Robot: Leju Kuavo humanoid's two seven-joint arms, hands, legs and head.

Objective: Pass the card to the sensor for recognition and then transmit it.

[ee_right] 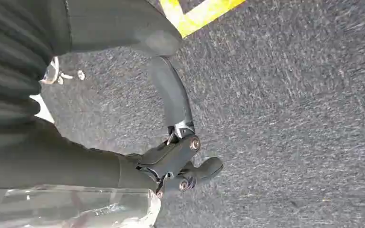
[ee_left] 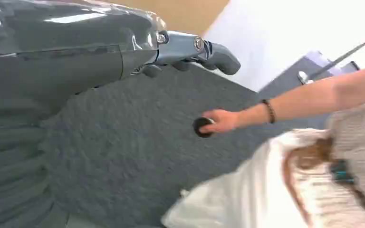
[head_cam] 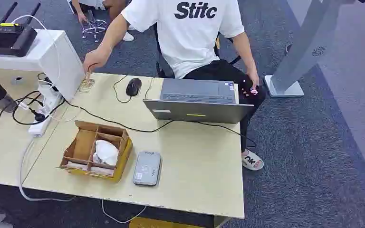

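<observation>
On the wooden table [head_cam: 204,161], near the front edge, lies a flat grey card reader [head_cam: 147,167]. Just beside it, on its left, sits a brown cardboard box [head_cam: 96,150] with little sections inside. One section holds a white crumpled bag [head_cam: 105,152]. I cannot tell for sure where the card is. A small pale thing [head_cam: 86,85] lies at the far left corner of the table, and it may be the card, but it is too small to tell.

A person in a white shirt [head_cam: 190,28] sits behind the table. One of the person's hands [head_cam: 92,61] reaches down, with a fingertip touching that small pale thing. A grey laptop [head_cam: 197,99] stands open in front of the person, and a black mouse [head_cam: 133,86] rests next to it. Black and white cables [head_cam: 43,107] lie across the left part of the table. A white box [head_cam: 47,54] stands at the far left with a black router [head_cam: 7,38] on top.

The robot's left hand [ee_left: 190,52] hangs over the dark carpet [ee_left: 138,142]. Its fingers are curled in a little and hold nothing. Close by, another person's hand [ee_left: 221,121] holds a small round black thing [ee_left: 200,127].

The robot's right hand [ee_right: 180,156] also hangs over the grey carpet, near a yellow line [ee_right: 199,14] on the floor. Its fingers are bent inward and it holds nothing.
</observation>
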